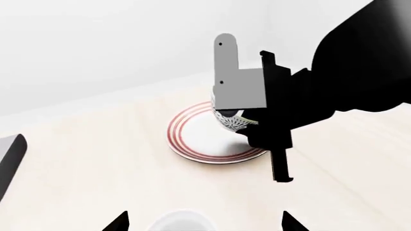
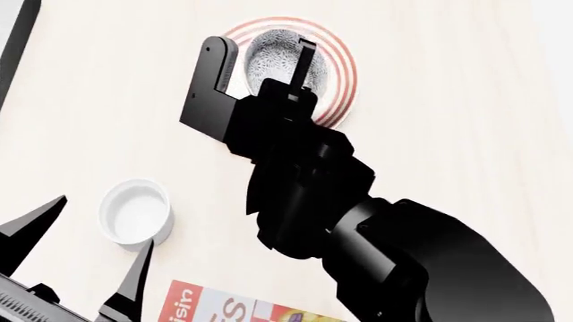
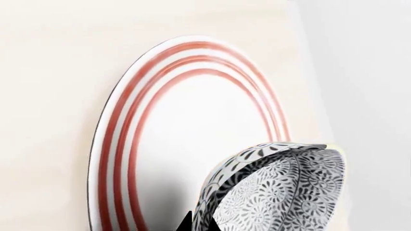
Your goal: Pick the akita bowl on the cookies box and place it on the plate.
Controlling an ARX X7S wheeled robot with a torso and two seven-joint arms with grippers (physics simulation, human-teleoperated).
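The akita bowl sits over the middle of the plate, pinched at its rim between the fingers of the right gripper, one inside and one outside the wall, and from the left wrist view it looks at or just above the plate's surface. Risk now: a release while it's still tilted or lifted could tip or skid it off-centre. The left gripper, fingers spread, waits near the white cup, clear of the cookies box.
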